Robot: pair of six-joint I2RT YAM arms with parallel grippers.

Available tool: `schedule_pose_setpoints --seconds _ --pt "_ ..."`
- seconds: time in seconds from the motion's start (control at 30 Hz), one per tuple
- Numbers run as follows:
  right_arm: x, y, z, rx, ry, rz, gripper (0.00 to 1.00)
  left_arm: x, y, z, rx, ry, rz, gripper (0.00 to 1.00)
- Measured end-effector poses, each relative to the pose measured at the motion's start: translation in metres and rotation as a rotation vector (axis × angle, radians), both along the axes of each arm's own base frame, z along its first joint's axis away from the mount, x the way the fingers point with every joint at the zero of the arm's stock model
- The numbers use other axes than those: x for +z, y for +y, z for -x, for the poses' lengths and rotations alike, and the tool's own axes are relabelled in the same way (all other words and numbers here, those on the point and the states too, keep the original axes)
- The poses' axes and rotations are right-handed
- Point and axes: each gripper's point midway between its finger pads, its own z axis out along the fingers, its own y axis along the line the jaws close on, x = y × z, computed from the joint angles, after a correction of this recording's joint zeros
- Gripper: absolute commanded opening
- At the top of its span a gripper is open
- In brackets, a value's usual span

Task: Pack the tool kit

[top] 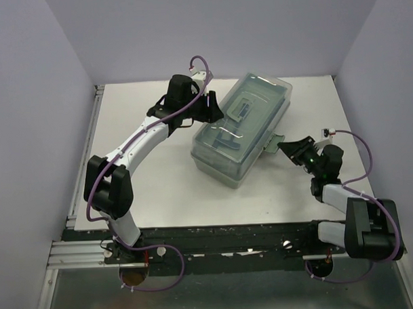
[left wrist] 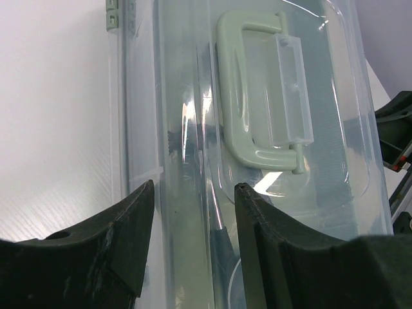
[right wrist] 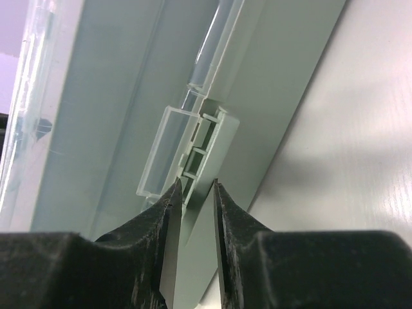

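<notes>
**Closed toolbox, right pincer at the latch**

The sage-green toolbox (top: 241,129) lies slantwise in the middle of the white table (top: 160,197), with its translucent lid (left wrist: 335,129) down and its pale green carry handle (left wrist: 241,96) folded flat in the lid's recess. Dark shapes show dimly through the lid; what they are cannot be made out.

The left gripper (left wrist: 193,190) hangs over the far-left long edge of the lid. Its fingers are spread, with the lid's raised ridge between them, and it most likely has hold of that ridge. The right gripper (right wrist: 193,187) is at the box's near-right side. Its fingers are drawn close on either side of the green latch flap (right wrist: 206,148), which stands out from the wall. Whether they pinch the flap or only flank it cannot be told.

The packing looks nearly finished, with fastening the latch probably the step in hand.

The box is likely stiff, hard plastic and fairly heavy if tools are inside. Its glossy lid offers a poor, slippery purchase and could flex or scuff under a hard squeeze. The latch flap is thin and hinged, so it probably wants a light push toward the wall, not a twist. For lifting, the handle looks like the soundest hold once raised. For steadying, pressing down on the lid's rim should serve.
</notes>
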Motion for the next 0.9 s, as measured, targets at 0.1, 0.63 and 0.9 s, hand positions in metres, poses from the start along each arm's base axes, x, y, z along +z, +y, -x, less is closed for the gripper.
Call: schedule_pose_setpoints --seconds 0.1,0.63,0.9 --pt "0.003 0.000 0.000 0.001 -0.009 0.004 0.31 0.000 0.000 0.000 0.000 0.000 0.000 0.54" --pt "0.006 0.002 -0.004 0.013 0.008 0.011 0.17 0.001 0.000 -0.001 0.002 -0.004 0.001 0.50" --pt "0.018 0.009 -0.013 0.035 0.036 0.037 0.21 0.001 0.001 -0.001 0.004 -0.005 0.002 0.49"
